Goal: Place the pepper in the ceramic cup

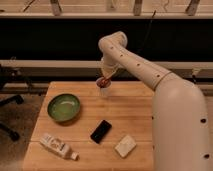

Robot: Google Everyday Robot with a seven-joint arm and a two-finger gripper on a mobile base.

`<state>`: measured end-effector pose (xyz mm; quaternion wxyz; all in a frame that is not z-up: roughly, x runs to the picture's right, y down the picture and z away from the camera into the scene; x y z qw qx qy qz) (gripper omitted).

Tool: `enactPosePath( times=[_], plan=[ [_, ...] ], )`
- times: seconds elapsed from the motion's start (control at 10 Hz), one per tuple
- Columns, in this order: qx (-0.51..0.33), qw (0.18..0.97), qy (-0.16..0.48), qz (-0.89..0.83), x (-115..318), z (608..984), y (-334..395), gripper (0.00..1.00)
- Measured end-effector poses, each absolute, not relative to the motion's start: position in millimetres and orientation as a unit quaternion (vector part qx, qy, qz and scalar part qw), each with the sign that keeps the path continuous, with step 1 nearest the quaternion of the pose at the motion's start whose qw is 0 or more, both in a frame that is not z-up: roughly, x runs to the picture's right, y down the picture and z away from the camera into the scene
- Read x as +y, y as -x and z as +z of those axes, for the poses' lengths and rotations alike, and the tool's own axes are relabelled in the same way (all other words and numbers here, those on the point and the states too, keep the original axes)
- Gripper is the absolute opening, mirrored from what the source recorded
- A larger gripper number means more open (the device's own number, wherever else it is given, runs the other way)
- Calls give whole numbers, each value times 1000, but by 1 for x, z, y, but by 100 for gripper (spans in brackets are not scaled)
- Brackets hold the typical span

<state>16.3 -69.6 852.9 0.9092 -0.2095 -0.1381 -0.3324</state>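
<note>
The small white ceramic cup [104, 90] stands at the far middle of the wooden table [135, 107]. My gripper [104, 80] hangs directly over the cup's mouth and is closing empty; the dark red-brown pepper [103, 81] is in the cup. The pepper sits at the level of the cup's rim. The arm comes in from the right and hides the table's right side.
A wide green bowl [64, 107] sits at the left. A black phone [101, 131] lies in the middle front. A white bottle [57, 146] lies at the front left and a pale block [125, 146] at the front right.
</note>
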Motion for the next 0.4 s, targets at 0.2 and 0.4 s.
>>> enactPosePath(
  times=[0.2,0.4],
  plan=[
    [-147,907,205,-336,-70,853,-3,5],
    [-144,908,207,-334,-70,853,-3,23]
  ],
)
